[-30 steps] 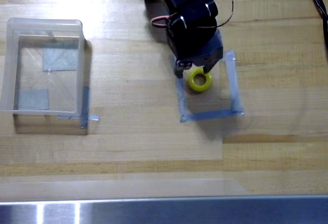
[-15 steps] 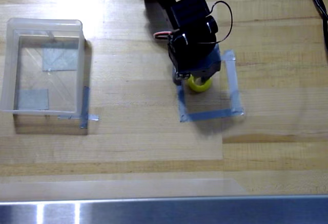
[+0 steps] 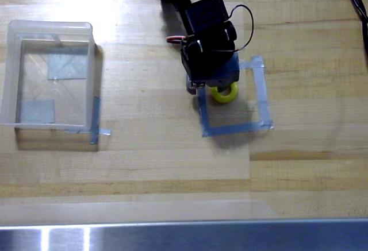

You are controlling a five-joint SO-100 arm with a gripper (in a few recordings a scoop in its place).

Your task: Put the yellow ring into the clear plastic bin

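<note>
In the overhead view the yellow ring [image 3: 225, 95] lies inside a blue tape square, its upper part hidden under the black gripper head. The gripper [image 3: 214, 85] hangs directly over the ring's upper left side. Its fingers are covered by the arm's own body, so their spread around the ring is hidden. The clear plastic bin [image 3: 10, 78] stands at the far left of the table, well apart from the arm, with grey tape patches showing through its base.
The blue tape square outline [image 3: 262, 97] frames the ring on the wooden table. A black cable [image 3: 357, 1] runs along the top right corner. A metal strip [image 3: 184, 236] borders the bottom edge. Bare wood lies between the bin and the tape square.
The gripper head has dropped lower over the ring and shifted slightly left, covering more of the ring's top. The ring has stayed in the same place.
</note>
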